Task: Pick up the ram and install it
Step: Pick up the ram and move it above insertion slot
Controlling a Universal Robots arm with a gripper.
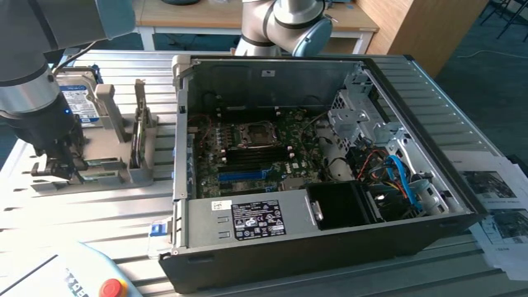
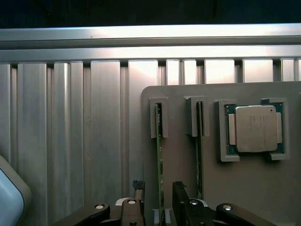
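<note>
I am working over a ribbed aluminium counter [image 1: 91,210], where an open black computer case [image 1: 272,80] is sitting toward the exterior view's right, with a flat grey plastic holder [image 2: 244,188] lying beside it. The ram [image 2: 159,136], a thin, long green circuit-board stick, is standing on edge in the slot nearest the holder's edge. A second green stick [image 2: 200,141] is standing between it and a square silver processor chip [image 2: 254,128]. My jaws are standing apart, straddling the ram with a gap on each side. I am judging it light, stiff and fragile, best pinched squarely across its flat faces so it is not flexing.
</note>
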